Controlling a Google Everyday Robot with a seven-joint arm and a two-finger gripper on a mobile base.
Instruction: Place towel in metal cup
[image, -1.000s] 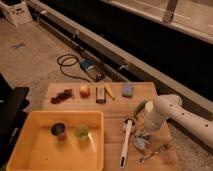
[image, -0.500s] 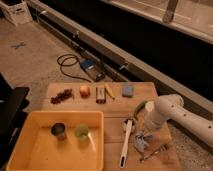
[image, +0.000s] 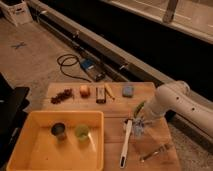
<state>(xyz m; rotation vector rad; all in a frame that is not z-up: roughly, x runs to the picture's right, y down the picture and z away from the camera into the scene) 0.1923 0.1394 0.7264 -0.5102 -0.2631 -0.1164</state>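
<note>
as the hand (image: 136, 123) holds up what seems the towel (image: 138, 131) at right, grip shut, keep it pinched firmly while carrying left to the cup (image: 58, 131).

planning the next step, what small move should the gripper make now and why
Probably a small move left. The gripper holds up what looks like the towel, right of the yellow tray. The metal cup stands inside that tray, so its wall must be cleared first.
</note>
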